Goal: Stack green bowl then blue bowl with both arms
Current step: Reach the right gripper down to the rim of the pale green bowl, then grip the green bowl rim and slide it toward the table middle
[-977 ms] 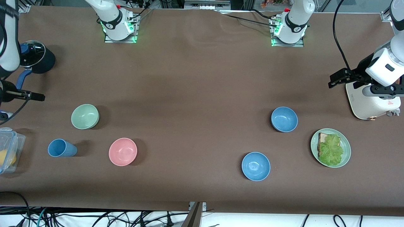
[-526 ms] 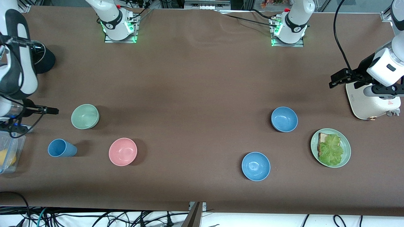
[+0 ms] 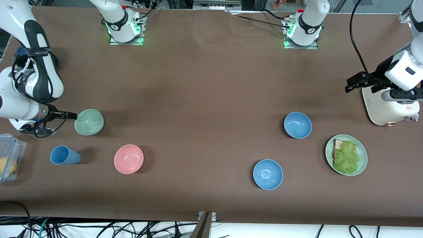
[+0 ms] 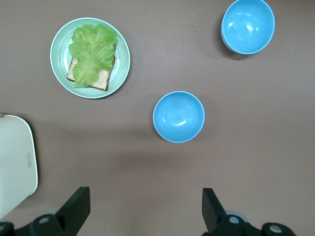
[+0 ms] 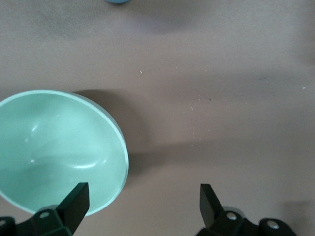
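Note:
The pale green bowl [image 3: 89, 122] [image 5: 54, 152] stands upright and empty toward the right arm's end of the table. My right gripper [image 3: 65, 123] [image 5: 142, 189] hovers open at its edge and holds nothing. One finger is over the bowl's rim and the other over bare table. The duller blue bowl [image 3: 297, 125] [image 4: 178, 116] stands upright toward the left arm's end. My left gripper [image 3: 347, 85] [image 4: 143, 192] waits open over bare table beside the white appliance, well apart from the blue bowl.
A pink bowl [image 3: 128, 159] and a blue cup [image 3: 64, 155] stand nearer the camera than the green bowl. A brighter blue bowl [image 3: 268, 174], a green plate [image 3: 363, 160] with bread and lettuce, a white appliance [image 3: 386, 109] and a clear box [image 3: 10, 148] are also here.
The right arm has swung in from the table's end, bringing its open gripper up to the green bowl's edge. The left arm has hardly moved.

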`<state>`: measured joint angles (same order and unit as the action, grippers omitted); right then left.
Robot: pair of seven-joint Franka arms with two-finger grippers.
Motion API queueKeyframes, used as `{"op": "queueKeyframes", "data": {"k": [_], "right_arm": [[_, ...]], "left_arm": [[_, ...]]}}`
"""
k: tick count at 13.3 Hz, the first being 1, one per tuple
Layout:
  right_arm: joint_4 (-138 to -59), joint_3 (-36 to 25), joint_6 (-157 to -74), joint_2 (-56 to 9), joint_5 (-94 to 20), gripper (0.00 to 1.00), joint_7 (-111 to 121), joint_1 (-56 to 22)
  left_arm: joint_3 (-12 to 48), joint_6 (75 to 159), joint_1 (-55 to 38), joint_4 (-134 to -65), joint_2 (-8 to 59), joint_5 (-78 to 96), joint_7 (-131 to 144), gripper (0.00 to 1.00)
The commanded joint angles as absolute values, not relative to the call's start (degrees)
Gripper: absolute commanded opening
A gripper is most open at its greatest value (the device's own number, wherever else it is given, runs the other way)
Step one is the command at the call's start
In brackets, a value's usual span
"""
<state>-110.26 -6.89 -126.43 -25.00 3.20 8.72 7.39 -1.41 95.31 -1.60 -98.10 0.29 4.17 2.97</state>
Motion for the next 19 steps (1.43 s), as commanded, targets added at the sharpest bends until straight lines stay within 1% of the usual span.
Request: {"op": "queueKeyframes", "data": {"k": [1, 3, 6, 7, 8, 9, 10, 11, 12, 17, 19], "right_arm": [[-113.63, -6.50, -131.47, -25.05, 2.55, 0.99, 10.02, 7.73], [-114.96, -6.33, -134.37, -25.84, 2.55, 0.99, 10.63, 7.73], [-115.05, -6.24, -136.58, -26.98, 2.37, 0.98, 11.42, 7.82], [-114.96, -6.24, -136.84, -27.42, 2.37, 0.91, 11.43, 7.74], [-114.79, -6.15, -137.11, -27.51, 2.37, 0.71, 11.43, 7.73], [-114.61, -6.07, -137.02, -27.51, 2.37, 0.43, 11.43, 7.65], [-114.44, -5.46, -137.02, -27.51, 2.37, 0.20, 11.34, 7.56], [-114.26, -5.28, -136.85, -27.42, 2.29, 0.07, 11.34, 7.56], [-114.17, -5.10, -136.67, -27.42, 2.29, 0.00, 11.16, 7.56], [-113.91, -4.48, -136.50, -27.16, 1.68, 0.00, 10.90, 7.56], [-113.82, -4.40, -135.97, -25.76, 1.32, 0.00, 11.07, 7.56]], "left_arm": [[-1.23, 94.48, -1.41, -97.03, 0.44, 2.81, 3.34, 1.00], [-1.23, 94.39, -1.41, -97.03, 0.44, 2.81, 3.08, 1.00], [-1.23, 94.39, -1.41, -97.03, 0.44, 2.81, 3.08, 1.00], [-1.23, 94.39, -1.41, -97.03, 0.44, 2.81, 3.16, 1.00], [-1.23, 94.39, -1.41, -97.03, 0.44, 2.81, 3.16, 1.00], [-1.23, 94.39, -1.41, -97.03, 0.44, 2.81, 3.08, 1.00], [-1.23, 94.39, -1.41, -97.03, 0.44, 2.81, 3.16, 1.00], [-1.23, 94.39, -1.41, -97.03, 0.44, 2.81, 3.16, 1.00], [-1.32, 94.39, -1.41, -97.03, 0.44, 2.81, 3.16, 1.00], [-1.32, 94.39, -1.41, -97.03, 0.44, 2.90, 3.25, 1.00], [-1.32, 94.39, -1.41, -97.03, 0.44, 2.81, 3.25, 1.00]]}}
